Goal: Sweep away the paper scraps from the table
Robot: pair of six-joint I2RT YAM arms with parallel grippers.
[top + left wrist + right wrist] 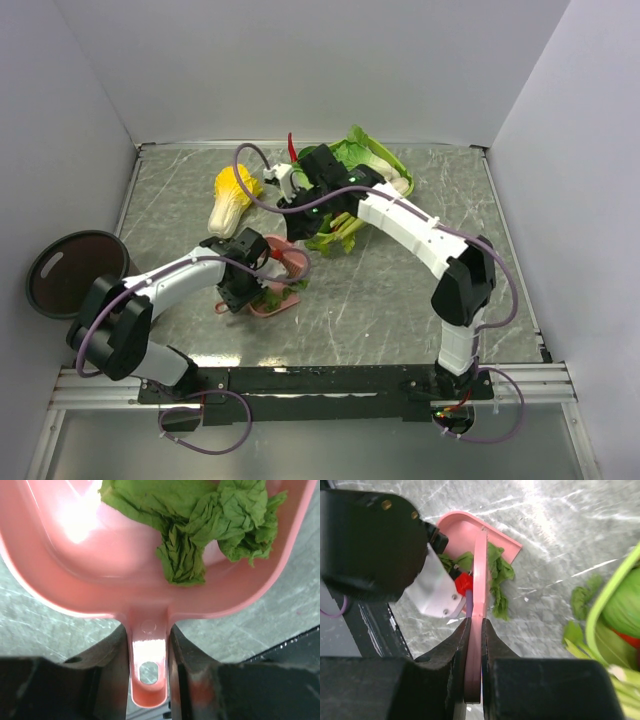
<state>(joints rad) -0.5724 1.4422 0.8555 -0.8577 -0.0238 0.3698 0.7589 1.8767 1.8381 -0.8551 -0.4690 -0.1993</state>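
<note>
As seen from above, holds pink dustpan (275,305) low on the counter (400,300). From left wrist, clamps left end effector (148,640) on its handle, with paper scraps (200,525) piled inside. From right wrist, pinches thin pink tool (480,570) in right end effector (475,625).

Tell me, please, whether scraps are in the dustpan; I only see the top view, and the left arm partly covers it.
Observer: Yes, crumpled green scraps lie inside the pink dustpan.
Operator: What is the right arm holding?
Observer: The right fingers clamp a thin pink sweeper reaching toward the dustpan.
Operator: Are any scraps outside it?
Observer: A loose scrap lies on the table near the greens.
</note>
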